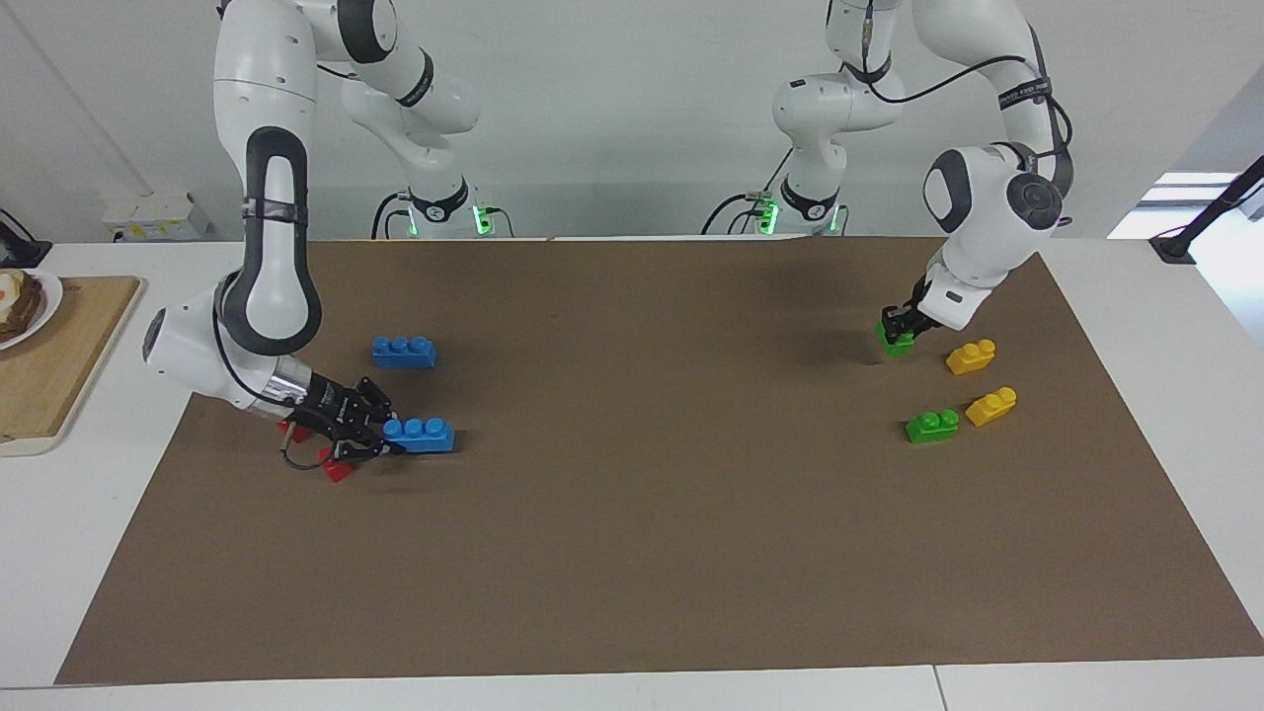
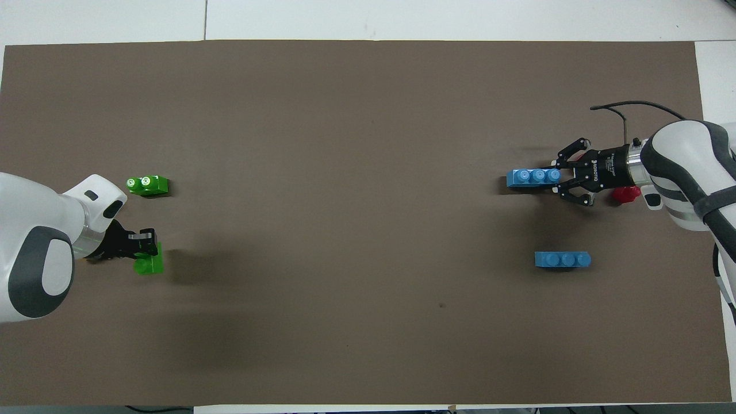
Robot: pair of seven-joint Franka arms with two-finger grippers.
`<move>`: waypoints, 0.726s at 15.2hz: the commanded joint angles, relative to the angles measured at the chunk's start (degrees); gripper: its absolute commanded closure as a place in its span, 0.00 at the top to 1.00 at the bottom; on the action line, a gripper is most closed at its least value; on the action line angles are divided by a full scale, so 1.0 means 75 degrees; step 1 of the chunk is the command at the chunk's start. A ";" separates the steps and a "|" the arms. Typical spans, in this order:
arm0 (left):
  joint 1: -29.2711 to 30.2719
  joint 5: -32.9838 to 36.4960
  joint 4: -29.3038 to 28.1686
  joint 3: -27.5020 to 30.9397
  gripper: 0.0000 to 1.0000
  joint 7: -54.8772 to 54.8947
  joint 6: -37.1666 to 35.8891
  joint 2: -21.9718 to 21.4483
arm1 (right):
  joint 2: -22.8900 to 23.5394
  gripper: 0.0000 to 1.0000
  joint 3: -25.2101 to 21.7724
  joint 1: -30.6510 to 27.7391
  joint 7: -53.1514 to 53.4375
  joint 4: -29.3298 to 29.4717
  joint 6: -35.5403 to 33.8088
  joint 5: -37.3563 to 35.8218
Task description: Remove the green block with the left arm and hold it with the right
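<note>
My left gripper (image 1: 898, 329) (image 2: 150, 250) is shut on a green block (image 1: 897, 343) (image 2: 149, 265), low over the brown mat (image 1: 652, 513) at the left arm's end, beside a yellow brick (image 1: 971, 356). A second green block (image 1: 932, 426) (image 2: 148, 184) lies on the mat farther from the robots. At the right arm's end, my right gripper (image 1: 388, 440) (image 2: 559, 177) is shut on one end of a blue three-stud brick (image 1: 421, 434) (image 2: 533, 177), down close to the mat. Whether either held brick touches the mat I cannot tell.
Another yellow brick (image 1: 991, 406) lies beside the loose green block. A second blue brick (image 1: 404, 352) (image 2: 562, 260) rests nearer the robots than the held one. A red block (image 1: 338, 468) (image 2: 625, 194) sits under the right gripper. A wooden board (image 1: 49, 365) lies off the mat.
</note>
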 commanded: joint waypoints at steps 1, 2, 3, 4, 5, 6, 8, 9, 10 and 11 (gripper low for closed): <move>0.0209 -0.0109 -0.0257 -0.0065 0.00 0.0283 0.0315 -0.0133 | -0.0040 0.00 0.0097 -0.0279 -0.0162 -0.0084 -0.0066 -0.0174; 0.0220 -0.0109 -0.0257 -0.0065 0.00 0.0376 0.0374 -0.0122 | -0.0063 0.00 0.0097 -0.0326 -0.0174 -0.0166 -0.0078 -0.0186; 0.0232 -0.0109 -0.0257 -0.0065 0.00 0.0551 0.0456 -0.0110 | -0.0098 0.00 0.0097 -0.0327 -0.0267 -0.0271 -0.0032 -0.0186; 0.0290 -0.0109 -0.0245 -0.0065 0.00 0.0599 0.0619 0.0041 | -0.0122 0.00 0.0097 -0.0327 -0.0430 -0.0411 0.0061 -0.0174; 0.0314 -0.0098 -0.0269 -0.0065 0.00 0.0622 0.0865 0.0205 | -0.0145 0.00 0.0097 -0.0327 -0.0490 -0.0494 0.0109 -0.0174; 0.0326 -0.0098 -0.0304 -0.0065 0.00 0.0692 0.1076 0.0299 | -0.0157 0.00 0.0097 -0.0339 -0.0502 -0.0530 0.0132 -0.0174; 0.0326 -0.0074 -0.0304 -0.0065 0.00 0.0716 0.1148 0.0406 | -0.0169 0.00 0.0097 -0.0339 -0.0514 -0.0577 0.0144 -0.0174; 0.0326 -0.0074 -0.0304 -0.0065 0.00 0.0705 0.1183 0.0429 | -0.0169 0.00 0.0097 -0.0327 -0.0502 -0.0589 0.0144 -0.0174; 0.0326 -0.0074 -0.0304 -0.0065 0.00 0.0670 0.1195 0.0441 | -0.0169 0.00 0.0097 -0.0257 -0.0490 -0.0589 0.0144 -0.0174; 0.0326 -0.0074 -0.0316 -0.0065 0.00 0.0646 0.1218 0.0429 | -0.0169 0.00 0.0097 -0.0222 -0.0490 -0.0577 0.0156 -0.0174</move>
